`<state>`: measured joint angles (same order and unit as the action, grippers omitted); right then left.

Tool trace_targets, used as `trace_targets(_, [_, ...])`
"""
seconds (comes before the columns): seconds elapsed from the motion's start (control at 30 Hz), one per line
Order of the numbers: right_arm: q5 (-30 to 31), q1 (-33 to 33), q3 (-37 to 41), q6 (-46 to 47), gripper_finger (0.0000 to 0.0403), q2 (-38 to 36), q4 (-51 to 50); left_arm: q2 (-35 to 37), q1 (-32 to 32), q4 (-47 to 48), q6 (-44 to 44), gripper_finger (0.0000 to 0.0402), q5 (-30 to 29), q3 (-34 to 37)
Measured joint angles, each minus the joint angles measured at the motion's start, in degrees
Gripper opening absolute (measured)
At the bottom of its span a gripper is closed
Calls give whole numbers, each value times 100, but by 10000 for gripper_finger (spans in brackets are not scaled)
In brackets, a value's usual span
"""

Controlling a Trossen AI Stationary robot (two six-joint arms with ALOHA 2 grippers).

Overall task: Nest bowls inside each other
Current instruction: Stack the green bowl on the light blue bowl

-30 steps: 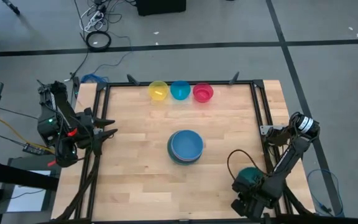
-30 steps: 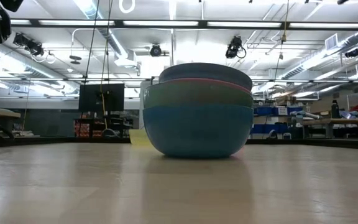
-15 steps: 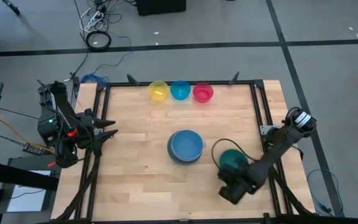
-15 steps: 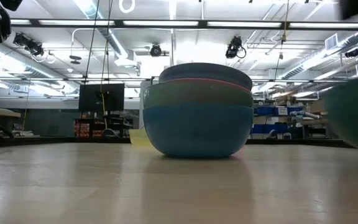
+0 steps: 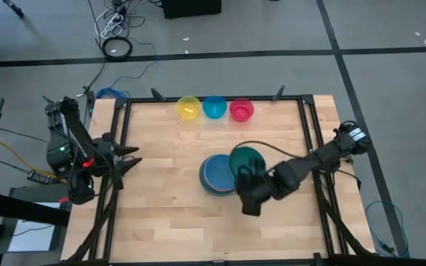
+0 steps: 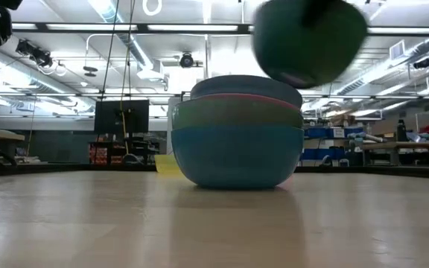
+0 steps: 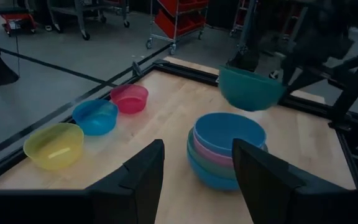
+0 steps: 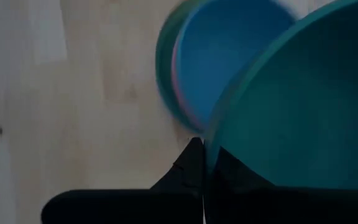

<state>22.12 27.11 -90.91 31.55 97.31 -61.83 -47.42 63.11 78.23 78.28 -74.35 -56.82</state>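
At nine o'clock, just inside the wooden counter's (image 5: 161, 214) edge, the left gripper (image 5: 128, 157) waits with its fingers (image 7: 143, 174) spread and empty. Along twelve o'clock sit three small round plastic bowls: yellow (image 5: 188, 107), blue (image 5: 214, 107) and magenta-red (image 5: 241, 110). At the counter's centre stands the stack of large nested plastic bowls (image 5: 219, 174), mouth up, a blue one innermost. The right gripper (image 5: 244, 177), fingers clenched on the rim of the round teal plastic bowl (image 5: 247, 160), holds it in the air just toward three o'clock of the stack, overlapping its edge. The teal bowl hangs tilted rather than level; the stack lies toward nine o'clock from it, and the right arm is plainly nearer.
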Motion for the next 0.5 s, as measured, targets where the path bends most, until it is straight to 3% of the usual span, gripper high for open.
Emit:
trace_targets(0.23, [-361,-587,-55,-963,1,19,763,-65,-2,-456,0,198,-59,331])
trace_targets(0.5, [-1069,-819,-48,-1335,0,708,1166,-74,-2,-914,15,198,-137,731])
